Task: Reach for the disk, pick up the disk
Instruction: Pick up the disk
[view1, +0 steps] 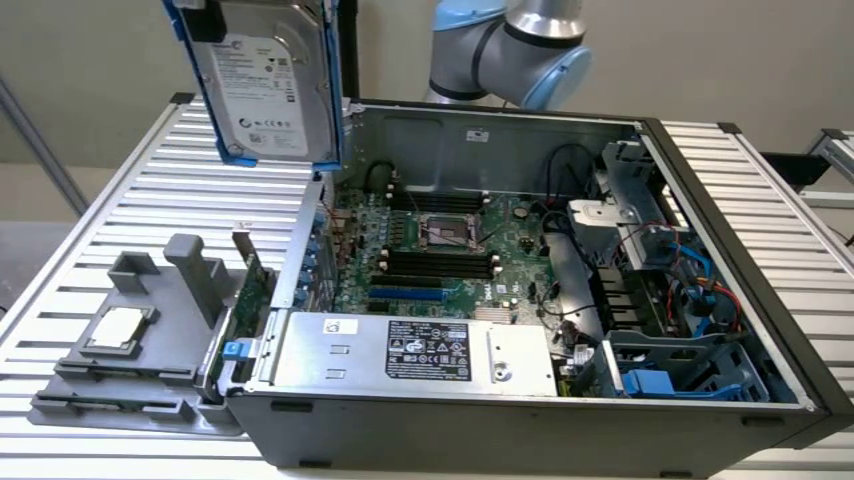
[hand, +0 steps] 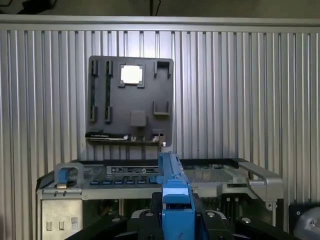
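The disk (view1: 267, 80) is held in the air at about eleven o'clock of the exterior view, upright with a slight tilt, its white label turned toward the camera and its blue carrier framing the long edges. It is clamped by the gripper (hand: 176, 217), whose black fingers (hand: 150, 220) are closed on the carrier from both sides. Free air is seen round the disk toward nine o'clock, above the ribbed aluminium table (view1: 120, 200). At five o'clock of the disk, its lower corner hangs close to the rim of the open computer case (view1: 534, 440); whether a gap is left there cannot be told.

Inside the case, the motherboard (view1: 441, 250) lies at the centre. The silver power supply (view1: 414, 350) with its black label sits along the near wall at six o'clock. A blue drive cage (view1: 681, 370) occupies the corner at four o'clock. The robot arm (view1: 514, 45) is seen behind the case at twelve o'clock. On the table at eight o'clock, well apart from the disk, a grey holder (view1: 187, 270) carries a small square silver chip (view1: 120, 325).

In the wrist view the disk (hand: 172, 185) is met edge-on, as a narrow blue strip between the fingers, so that the label is hidden. Beyond it the case wall (hand: 260, 175) is crossed, and farther on the holder (hand: 145, 95) is seen from above with all its slots and the chip (hand: 131, 75) seated in one of them, the ribbed table (hand: 240, 100) stretching around it.
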